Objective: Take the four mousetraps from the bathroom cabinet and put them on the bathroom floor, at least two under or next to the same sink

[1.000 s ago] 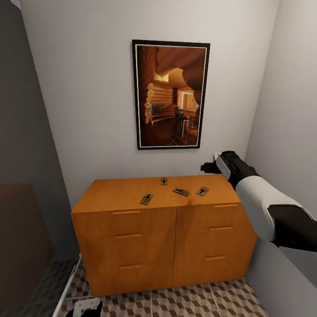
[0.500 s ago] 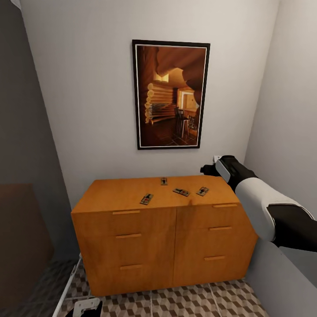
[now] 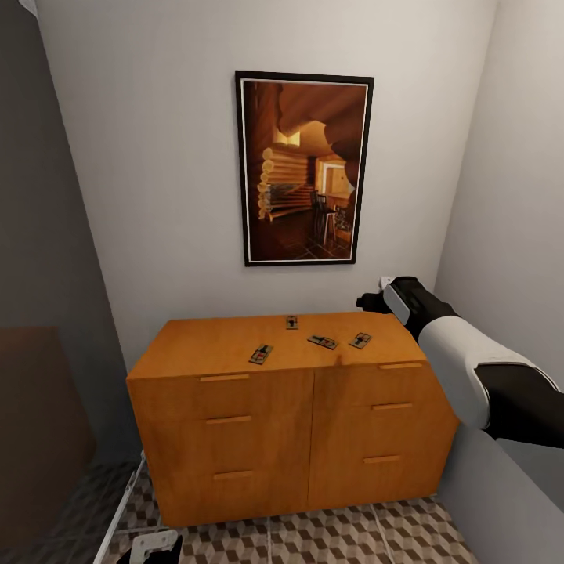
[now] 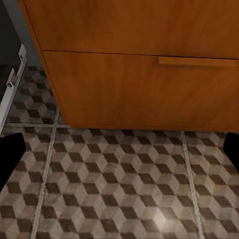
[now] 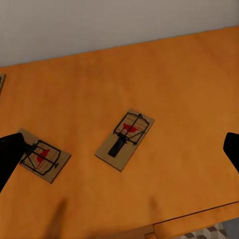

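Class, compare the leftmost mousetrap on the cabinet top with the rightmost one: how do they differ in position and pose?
The leftmost mousetrap lies near the cabinet top's front edge; the rightmost mousetrap lies farther back. The leftmost is far from the right tool; the rightmost lies just below it. Both are flat, brown and untouched.

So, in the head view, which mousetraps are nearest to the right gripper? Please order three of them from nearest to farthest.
From the right gripper, over the cabinet top:
1. Right-end trap, just below the gripper.
2. Middle trap, next to its left.
3. Left trap, near the front edge, farthest.
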